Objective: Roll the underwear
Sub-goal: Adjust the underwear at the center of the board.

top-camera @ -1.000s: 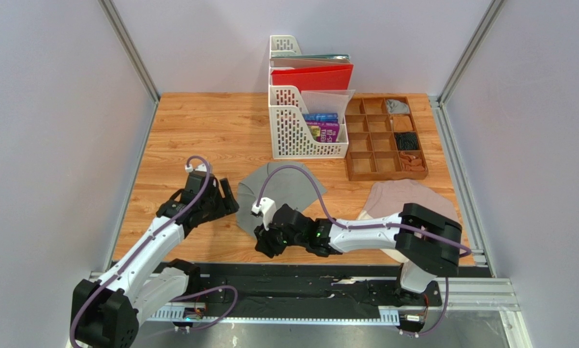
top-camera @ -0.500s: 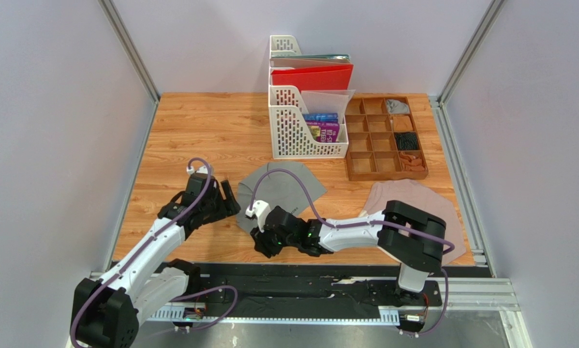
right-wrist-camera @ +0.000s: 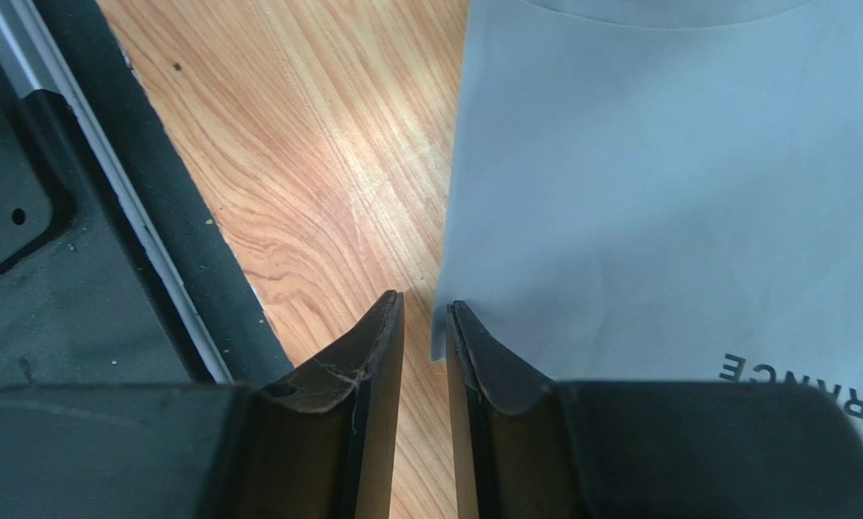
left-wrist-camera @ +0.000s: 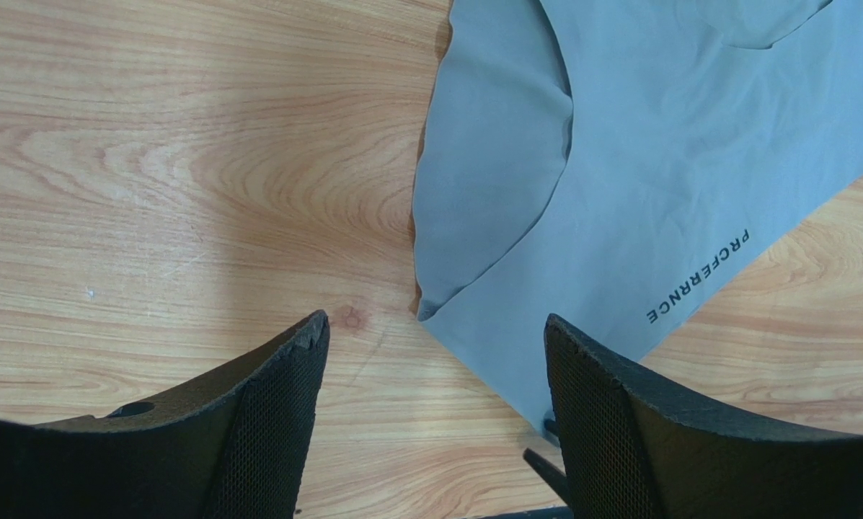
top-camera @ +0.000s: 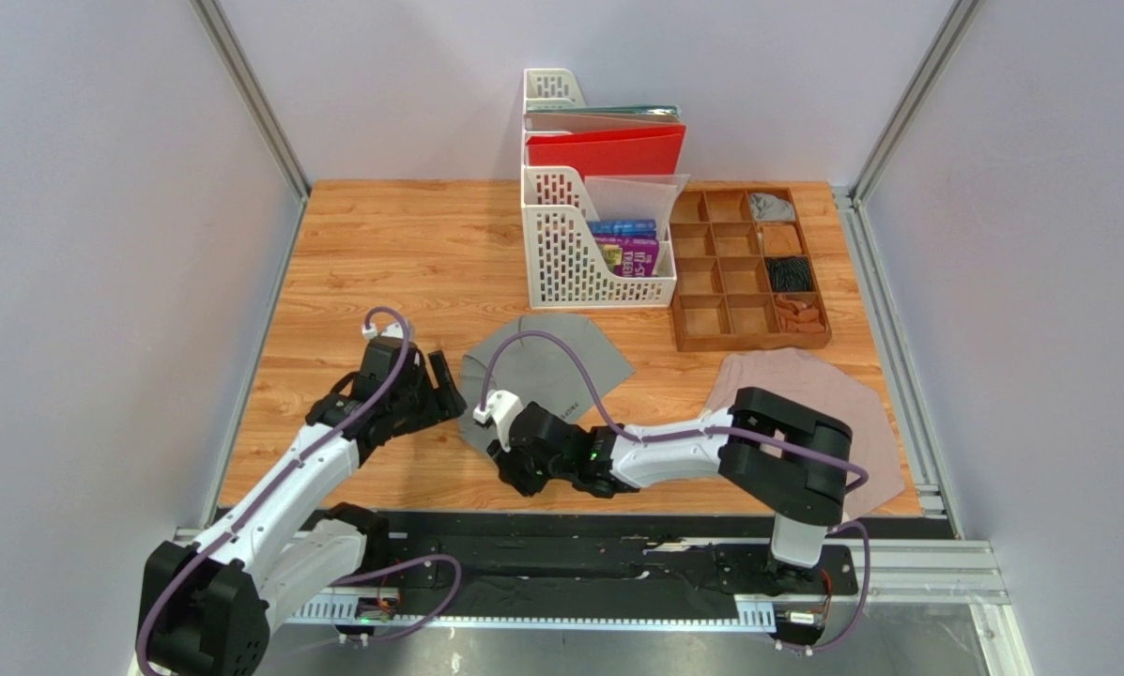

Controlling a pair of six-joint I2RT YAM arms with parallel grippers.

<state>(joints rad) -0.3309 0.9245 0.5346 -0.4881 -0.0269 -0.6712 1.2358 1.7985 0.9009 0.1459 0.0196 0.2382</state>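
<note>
Right wrist view showed the right claw (right-wrist-camera: 425, 308), its jaws a slit apart, at the grey underwear's (right-wrist-camera: 663, 195) near corner, likely to start the roll. I couldn't tell whether cloth was caught. Left claw (left-wrist-camera: 436, 322) gaped wide over the garment's other edge on the bench (left-wrist-camera: 165, 162).
</note>
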